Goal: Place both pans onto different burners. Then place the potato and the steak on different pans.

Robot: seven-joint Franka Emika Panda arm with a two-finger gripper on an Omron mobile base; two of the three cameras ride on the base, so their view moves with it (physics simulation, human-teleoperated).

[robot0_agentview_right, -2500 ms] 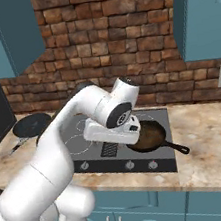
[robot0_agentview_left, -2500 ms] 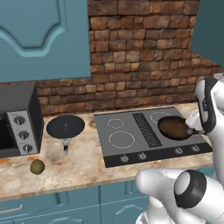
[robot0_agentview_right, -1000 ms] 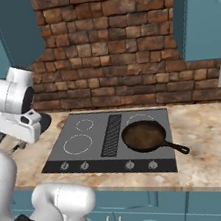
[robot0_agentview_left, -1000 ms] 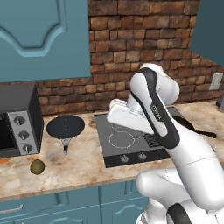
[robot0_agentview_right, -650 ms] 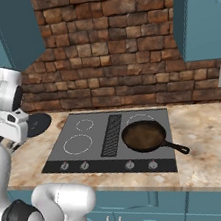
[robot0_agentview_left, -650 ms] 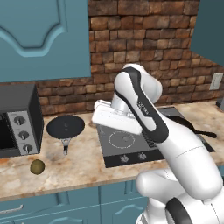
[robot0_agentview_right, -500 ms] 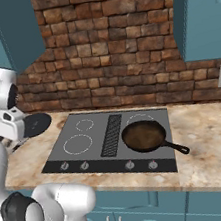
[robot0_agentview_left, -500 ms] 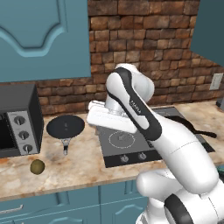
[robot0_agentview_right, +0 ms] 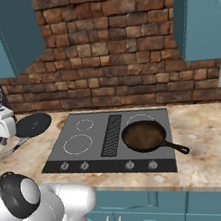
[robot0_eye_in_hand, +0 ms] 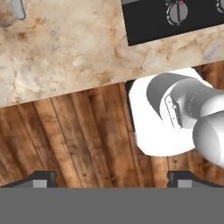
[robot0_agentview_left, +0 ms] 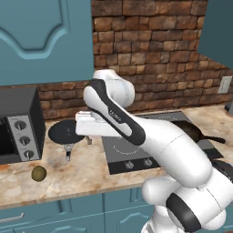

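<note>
The shallow black pan [robot0_agentview_left: 65,131] lies on the counter left of the cooktop [robot0_agentview_left: 119,162], its thin grey handle [robot0_agentview_left: 68,150] pointing to the front. My gripper [robot0_agentview_left: 89,138] hangs just right of that pan, above the counter. In the hand view my gripper [robot0_eye_in_hand: 111,179] is open, its tips wide apart with nothing between them. The brown-insided skillet [robot0_agentview_right: 144,135] rests on the front right burner, black handle to the right. Two other burners [robot0_agentview_right: 78,144] [robot0_agentview_right: 85,125] on the left are bare. The potato [robot0_agentview_left: 39,173] sits near the counter's front left. The steak is out of view.
A toaster oven [robot0_agentview_left: 17,124] stands at the far left against the brick wall. The cooktop's knobs [robot0_eye_in_hand: 178,12] line its front edge. In the hand view the counter's front edge [robot0_eye_in_hand: 65,94] runs above a wooden floor [robot0_eye_in_hand: 70,140].
The arm has let go of the skillet, which stays on the front right burner. It has swung left across the cooktop to a spot beside the black pan.
</note>
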